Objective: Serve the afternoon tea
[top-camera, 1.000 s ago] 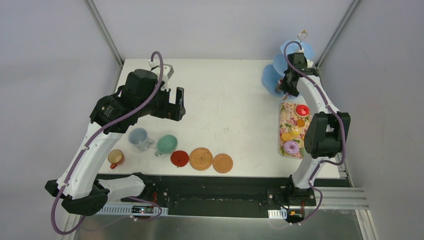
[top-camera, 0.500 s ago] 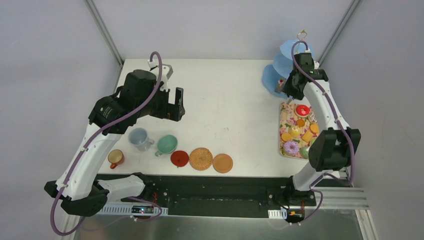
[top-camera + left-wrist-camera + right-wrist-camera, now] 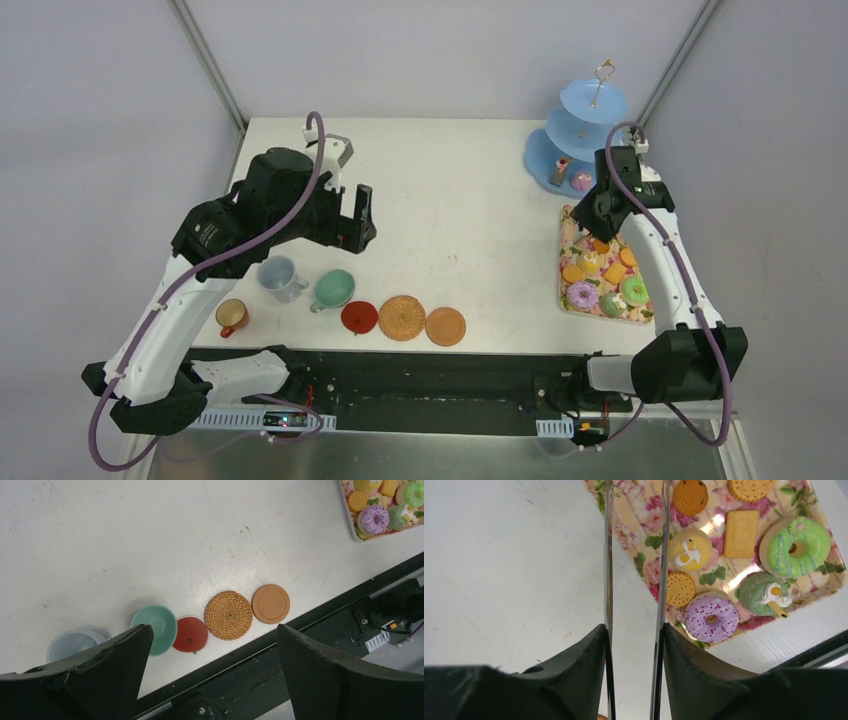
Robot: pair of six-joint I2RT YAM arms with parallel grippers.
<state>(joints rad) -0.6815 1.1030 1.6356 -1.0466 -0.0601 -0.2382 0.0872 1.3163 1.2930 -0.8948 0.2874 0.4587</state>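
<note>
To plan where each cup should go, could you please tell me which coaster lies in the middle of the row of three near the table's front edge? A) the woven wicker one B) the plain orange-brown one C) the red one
A: in the left wrist view the woven wicker coaster lies between the red coaster and the plain orange-brown coaster.

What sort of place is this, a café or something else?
Probably a robot lab test bench, not a café: a left arm and right arm mounted at a white table, metal framing against bare grey walls, and a blue tiered stand for pretend tea.
</note>
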